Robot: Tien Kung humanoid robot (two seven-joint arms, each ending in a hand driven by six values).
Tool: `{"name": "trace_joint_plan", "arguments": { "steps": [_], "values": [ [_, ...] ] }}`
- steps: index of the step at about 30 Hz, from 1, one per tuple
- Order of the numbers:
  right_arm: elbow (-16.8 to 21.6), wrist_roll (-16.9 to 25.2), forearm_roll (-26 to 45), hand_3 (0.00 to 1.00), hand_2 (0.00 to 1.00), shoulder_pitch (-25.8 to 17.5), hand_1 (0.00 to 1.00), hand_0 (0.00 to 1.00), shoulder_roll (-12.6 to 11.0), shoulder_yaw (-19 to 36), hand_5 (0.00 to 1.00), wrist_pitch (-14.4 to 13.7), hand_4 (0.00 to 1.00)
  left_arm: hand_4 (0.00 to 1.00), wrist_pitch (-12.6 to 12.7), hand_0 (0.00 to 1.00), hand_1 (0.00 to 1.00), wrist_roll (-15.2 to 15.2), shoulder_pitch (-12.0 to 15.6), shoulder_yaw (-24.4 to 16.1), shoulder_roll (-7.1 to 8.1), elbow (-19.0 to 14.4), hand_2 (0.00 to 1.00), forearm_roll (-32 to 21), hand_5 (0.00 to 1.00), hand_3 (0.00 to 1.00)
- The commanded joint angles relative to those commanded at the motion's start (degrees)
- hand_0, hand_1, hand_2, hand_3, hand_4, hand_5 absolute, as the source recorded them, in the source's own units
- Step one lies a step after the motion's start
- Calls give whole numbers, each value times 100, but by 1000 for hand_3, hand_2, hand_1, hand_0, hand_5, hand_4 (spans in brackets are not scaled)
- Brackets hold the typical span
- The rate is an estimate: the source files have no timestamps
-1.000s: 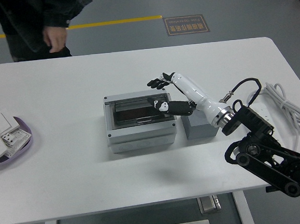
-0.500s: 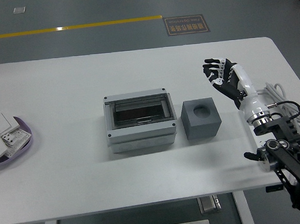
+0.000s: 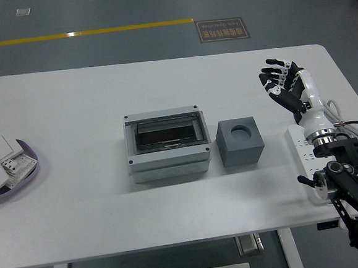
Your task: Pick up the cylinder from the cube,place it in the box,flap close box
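A grey box [image 3: 166,147] sits at the table's middle with its clear flap shut over a dark inside. Right of it stands a dark grey cube [image 3: 241,143] with a round empty hole on top. I see no cylinder. My right hand [image 3: 281,82] is raised above the table's right side, well right of the cube, fingers spread and empty. My left arm is out of view.
A purple dish [image 3: 28,169] holding white switch parts sits at the left edge. A white power strip [image 3: 304,152] and a white cable [image 3: 342,115] lie at the right edge, under my right arm.
My right hand has left the box, pulled back to the right and risen with fingers spread. The box flap now lies shut. The person at the far side has gone from view.
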Motion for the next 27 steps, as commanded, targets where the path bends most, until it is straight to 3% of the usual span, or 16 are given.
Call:
{"name": "trace_joint_plan", "arguments": {
  "steps": [9,27],
  "values": [
    [47,-38,-26,670,629,-33,627,553,-40,165,29,-19,660,637,-3,575,603,-71,-48,96,61,0,592,-74,175,618],
    [57,-61,51,659,625,-84,614,521,13,270,33,-49,653,636,6,576,603,-59,-53,76,35,0,593,-107,173,619]
  ]
}}
